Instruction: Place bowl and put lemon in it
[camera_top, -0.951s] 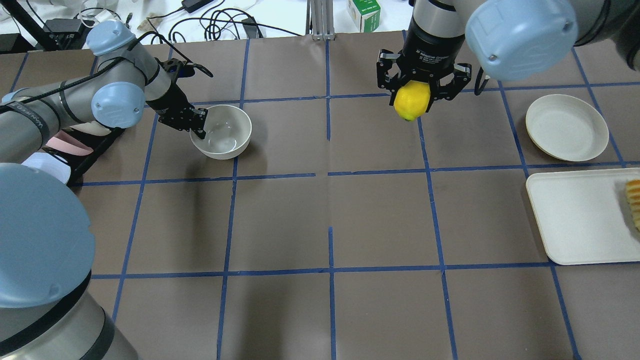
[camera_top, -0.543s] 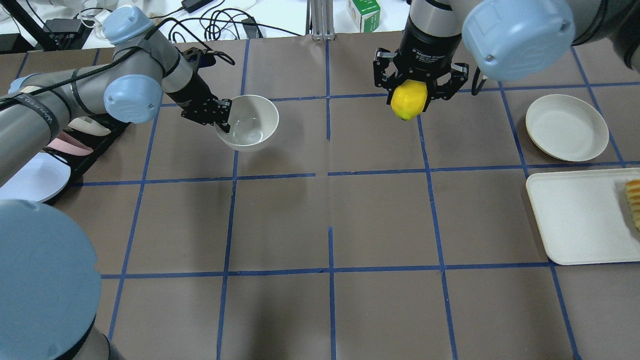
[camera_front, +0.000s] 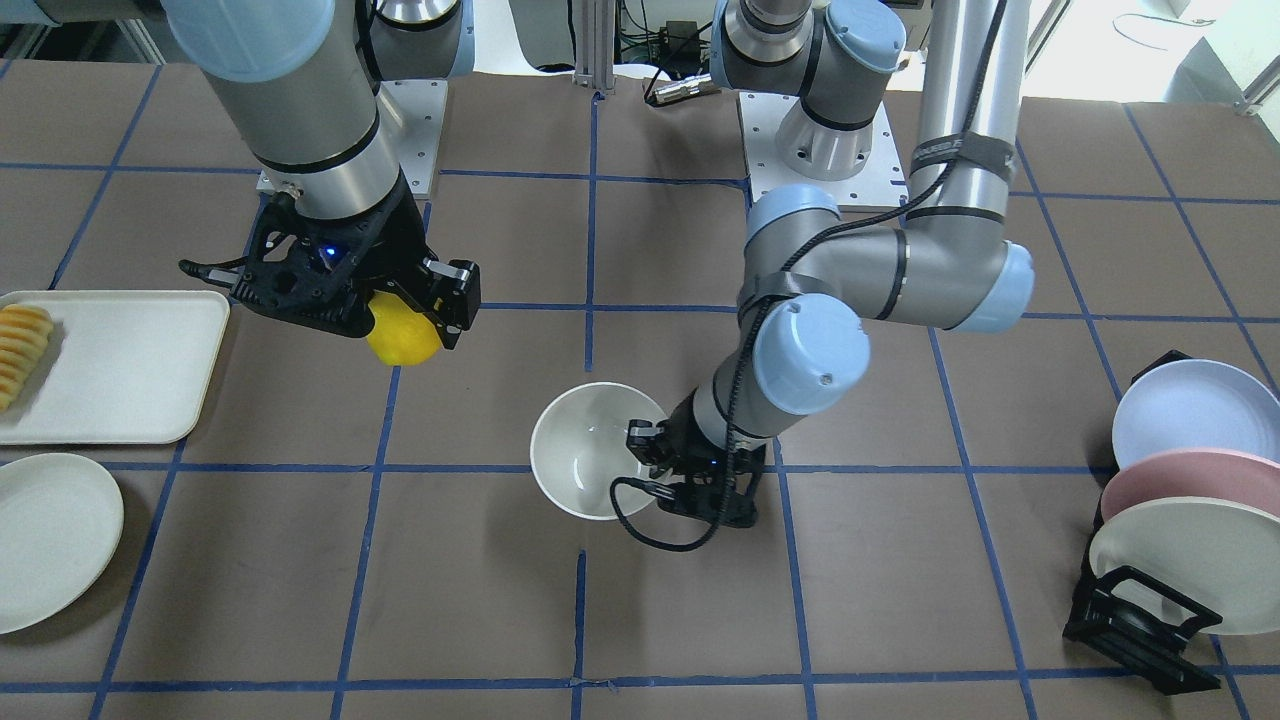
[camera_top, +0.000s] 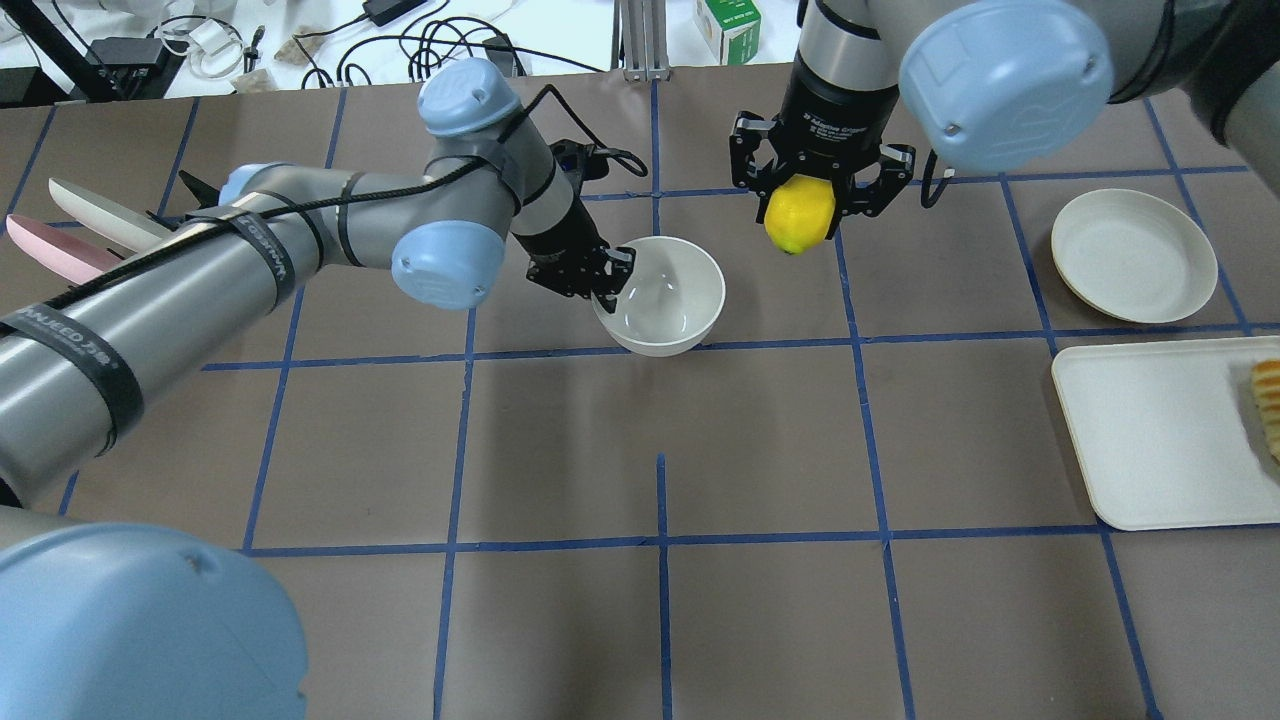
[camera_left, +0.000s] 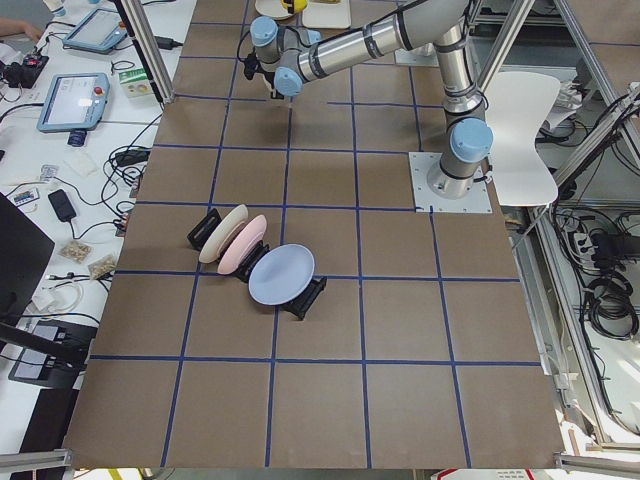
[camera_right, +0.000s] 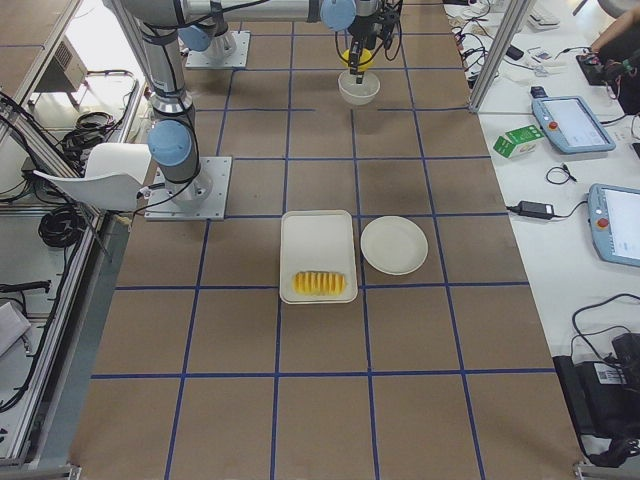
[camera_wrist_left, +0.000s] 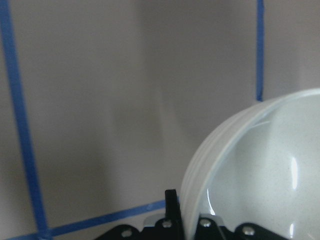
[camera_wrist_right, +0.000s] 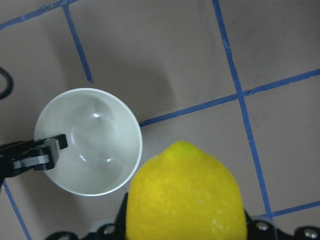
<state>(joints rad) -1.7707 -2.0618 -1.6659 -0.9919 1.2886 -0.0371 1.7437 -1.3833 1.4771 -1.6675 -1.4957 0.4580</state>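
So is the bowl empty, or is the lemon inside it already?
Empty. The bowl is bare and shiny inside. The lemon is off to one side, gripped by the right end effector.

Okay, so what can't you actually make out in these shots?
- Left wrist view: the left claw is cut off by the bottom edge, the bowl by the right edge.
- Right wrist view: the lemon hides the right claw fingers.
- Overhead view: the sliced food is cut by the right edge.
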